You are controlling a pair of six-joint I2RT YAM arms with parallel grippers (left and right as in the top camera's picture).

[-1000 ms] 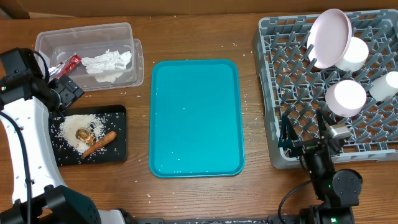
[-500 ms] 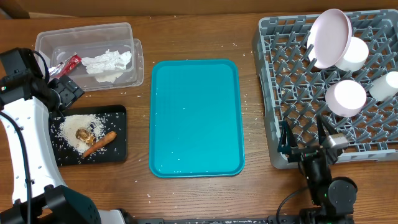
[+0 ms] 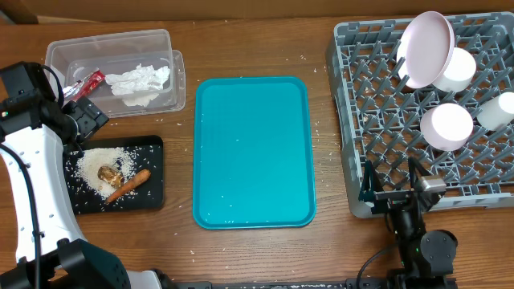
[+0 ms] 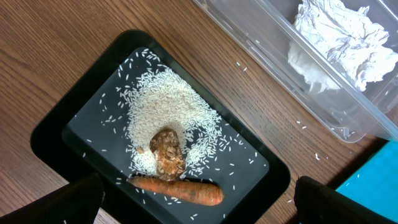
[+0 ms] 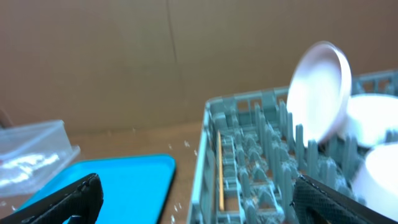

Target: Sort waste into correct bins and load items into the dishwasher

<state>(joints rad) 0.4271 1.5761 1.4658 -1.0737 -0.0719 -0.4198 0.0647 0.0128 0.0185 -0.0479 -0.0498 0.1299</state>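
right end effector (image 3: 393,191) stands fingers apart and empty, left end effector (image 3: 83,119) likewise; i'd back away slowly, clearing the dish rack (image 3: 345,96) just ahead.

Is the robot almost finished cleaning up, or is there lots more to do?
Nearly finished, it looks. Done: napkin and red wrapper sit in the clear tub; rice, brown lump and carrot on the black tray; plate, bowl and cup in the grey rack. In hand: nothing, both left claw and right claw are open. Left: perhaps only stray rice grains on the table.
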